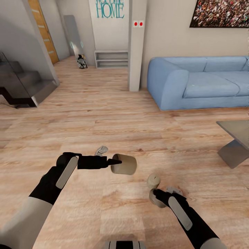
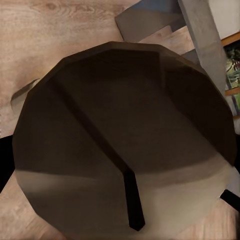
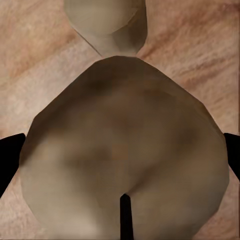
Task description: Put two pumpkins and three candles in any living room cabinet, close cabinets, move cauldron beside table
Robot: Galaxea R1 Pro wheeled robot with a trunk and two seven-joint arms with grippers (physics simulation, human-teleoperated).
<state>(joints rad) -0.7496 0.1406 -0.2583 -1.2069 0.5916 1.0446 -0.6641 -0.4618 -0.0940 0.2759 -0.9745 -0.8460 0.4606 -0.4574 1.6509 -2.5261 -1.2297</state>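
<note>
Room: wood floor [image 1: 103,114] all around, a blue sofa [image 1: 200,83] by the far wall, a grey pillar [image 1: 136,45], dark stairs [image 1: 24,86] off to one side, and a low white shelf [image 1: 111,59] far back.
Bench: one grey corner of the low bench [image 1: 237,129] with an angled leg shows near the sofa, well apart from the candles.
Left hand: the left hand [image 1: 116,162] is closed around a big tan candle [image 1: 123,164] and holds it on its side, just above the floor. In the left wrist view the candle's round end [image 2: 125,145] is very close, with a black finger on each side of it.
Right hand: the right hand [image 1: 159,196] is low by the floor with a second candle [image 3: 125,165] between its fingers [image 3: 10,155]. The fingers sit right at the candle's sides, so it looks like it has hold of it.
Third candle: a small candle [image 1: 153,180] stands on the floor just beside the right hand.
Grey thing: a small pale lump [image 1: 101,150] by the left hand is part of the gripper.
How the candles handle: I think they are light and stiff. The sides are round and smooth, so they may slip or roll. Best to hold them across the middle of the round side.
Pumpkins, cabinet, cauldron: nothing to say from here.
</note>
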